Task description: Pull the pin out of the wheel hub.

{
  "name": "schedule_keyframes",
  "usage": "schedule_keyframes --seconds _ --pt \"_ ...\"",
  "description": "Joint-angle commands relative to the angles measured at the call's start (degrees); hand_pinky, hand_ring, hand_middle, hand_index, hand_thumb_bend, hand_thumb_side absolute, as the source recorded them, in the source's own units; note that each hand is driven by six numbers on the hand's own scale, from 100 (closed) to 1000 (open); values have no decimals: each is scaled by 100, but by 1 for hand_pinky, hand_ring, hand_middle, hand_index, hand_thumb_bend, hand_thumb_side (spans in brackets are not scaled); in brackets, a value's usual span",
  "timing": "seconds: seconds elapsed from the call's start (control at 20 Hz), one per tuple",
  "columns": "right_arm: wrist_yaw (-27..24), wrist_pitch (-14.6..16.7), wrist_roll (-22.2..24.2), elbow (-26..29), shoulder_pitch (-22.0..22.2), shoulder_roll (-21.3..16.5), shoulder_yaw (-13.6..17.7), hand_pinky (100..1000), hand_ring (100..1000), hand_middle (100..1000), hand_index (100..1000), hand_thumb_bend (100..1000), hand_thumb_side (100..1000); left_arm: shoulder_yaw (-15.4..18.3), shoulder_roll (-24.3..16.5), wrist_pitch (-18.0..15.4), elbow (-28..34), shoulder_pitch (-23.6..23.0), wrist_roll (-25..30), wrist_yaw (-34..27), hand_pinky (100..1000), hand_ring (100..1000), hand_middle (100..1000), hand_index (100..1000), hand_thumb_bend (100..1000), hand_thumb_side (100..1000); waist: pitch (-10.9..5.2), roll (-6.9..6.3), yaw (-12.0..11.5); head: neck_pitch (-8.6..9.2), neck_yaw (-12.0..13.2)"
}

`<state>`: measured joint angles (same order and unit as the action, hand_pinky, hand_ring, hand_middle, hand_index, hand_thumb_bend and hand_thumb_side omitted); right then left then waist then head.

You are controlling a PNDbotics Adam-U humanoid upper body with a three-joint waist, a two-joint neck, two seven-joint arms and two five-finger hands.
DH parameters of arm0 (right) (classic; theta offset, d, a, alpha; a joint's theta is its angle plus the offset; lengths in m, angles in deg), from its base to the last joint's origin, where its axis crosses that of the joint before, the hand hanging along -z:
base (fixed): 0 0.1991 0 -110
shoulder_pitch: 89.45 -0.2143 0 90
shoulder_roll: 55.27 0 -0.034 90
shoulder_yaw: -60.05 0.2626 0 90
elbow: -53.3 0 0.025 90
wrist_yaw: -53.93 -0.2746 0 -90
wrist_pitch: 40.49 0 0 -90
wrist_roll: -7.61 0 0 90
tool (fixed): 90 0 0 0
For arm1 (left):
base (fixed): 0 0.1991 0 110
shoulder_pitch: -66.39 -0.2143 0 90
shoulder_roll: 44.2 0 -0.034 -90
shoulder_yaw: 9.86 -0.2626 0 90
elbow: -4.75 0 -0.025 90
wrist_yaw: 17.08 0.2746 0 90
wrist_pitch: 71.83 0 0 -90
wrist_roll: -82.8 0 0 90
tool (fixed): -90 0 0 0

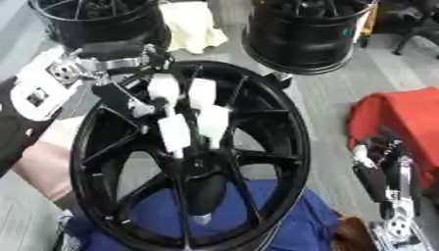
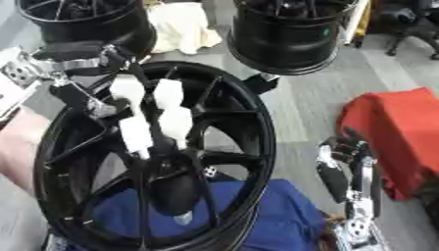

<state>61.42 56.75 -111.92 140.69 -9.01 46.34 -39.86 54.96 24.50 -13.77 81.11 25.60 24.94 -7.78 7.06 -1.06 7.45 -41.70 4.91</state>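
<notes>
Reaching w/ our left hand (image 1: 184, 110) into the wheel hub (image 1: 202, 169), black-and-silver fingers (image 1: 173, 131) at the spokes, right hand (image 2: 347, 164) idle lower right, fingers relaxed, pin not made out.

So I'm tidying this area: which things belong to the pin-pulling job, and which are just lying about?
Part of the job:
- wheel hub, black, spoked
- left hand, black-and-silver fingers at the spokes, pin not made out

Lying about:
- right hand, idle at lower right
- two other black wheels
- red cloth
- blue cloth
- pale cloth
</notes>
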Motion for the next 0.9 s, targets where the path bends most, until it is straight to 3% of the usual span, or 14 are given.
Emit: schedule_keyframes --seconds 0.05,0.3,0.55,0.7,0.9 --pt "19 -7 -18 57 -50 -78 22 660 664 649 829 100 326 262 -422 -2002 190 163 1983 -314 556 439 589 749 100 100 -120 -3 -21 10 -12" --pt "25 -10 -30 44 -31 -95 38 660 664 649 829 100 326 803 -1039 -2002 393 53 1983 -796 552 444 593 747 100 100 -137 -22 -95 24 -52" --pt "25 -13 -58 29 -27 -106 63 660 665 650 829 100 327 1454 -1764 -2002 559 -584 1951 -1144 559 450 598 748 100 100 -132 -29 -153 33 -90" --pt "22 -14 -61 26 -34 -102 70 660 665 650 829 100 327 1788 -2074 -2002 436 -1190 1870 -953 559 449 598 749 100 100 -116 -17 -163 48 -122" --pt "18 -26 -65 38 -61 -99 77 660 665 650 829 100 326 1972 -2136 -2002 -39 -1841 1631 -140 555 453 607 755 100 100 -89 14 -169 67 -138"
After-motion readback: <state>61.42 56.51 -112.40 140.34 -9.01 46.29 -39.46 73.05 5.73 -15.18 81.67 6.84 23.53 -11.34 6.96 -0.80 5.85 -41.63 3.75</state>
